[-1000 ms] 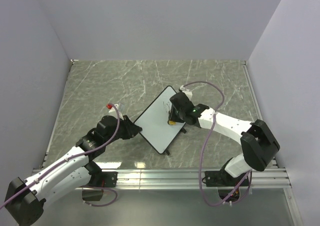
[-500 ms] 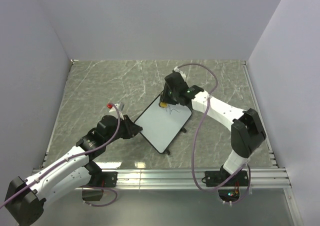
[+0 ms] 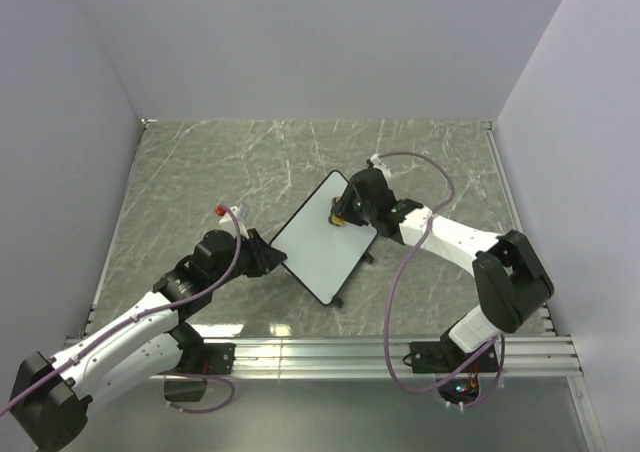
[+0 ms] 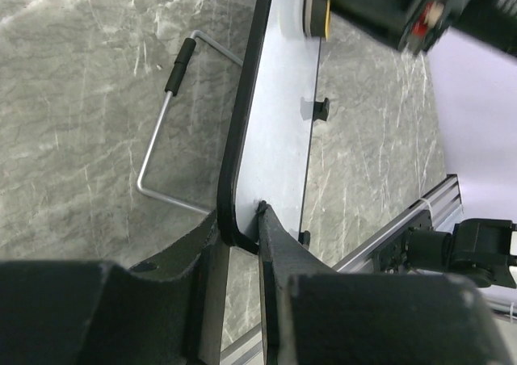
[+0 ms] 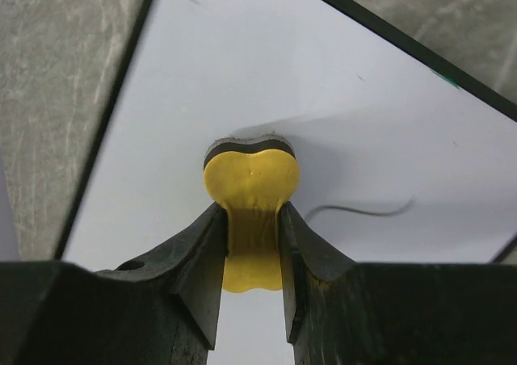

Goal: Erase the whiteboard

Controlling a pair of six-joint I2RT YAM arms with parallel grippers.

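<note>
The whiteboard [image 3: 315, 250] stands tilted at the table's middle, its face mostly white. My left gripper [image 3: 272, 260] is shut on its near left corner; in the left wrist view the fingers [image 4: 275, 244] pinch the black frame of the whiteboard [image 4: 279, 123]. My right gripper [image 3: 341, 215] is shut on the yellow bone-shaped eraser [image 5: 250, 179] and presses its dark felt end against the whiteboard [image 5: 242, 74] near the far right edge. A thin black stroke [image 5: 363, 211] lies just right of the eraser. The eraser also shows in the left wrist view [image 4: 325, 18].
A bent wire stand with a black grip [image 4: 166, 123] lies on the marble table behind the board. Small black feet [image 3: 370, 260] stick out at the board's right edge. An aluminium rail [image 3: 380, 350] runs along the table's near edge.
My right gripper swept the eraser from the board's lower right edge up to its far corner, then back down a little. The scribbles seen half a second ago are mostly gone. The left arm stayed still.
</note>
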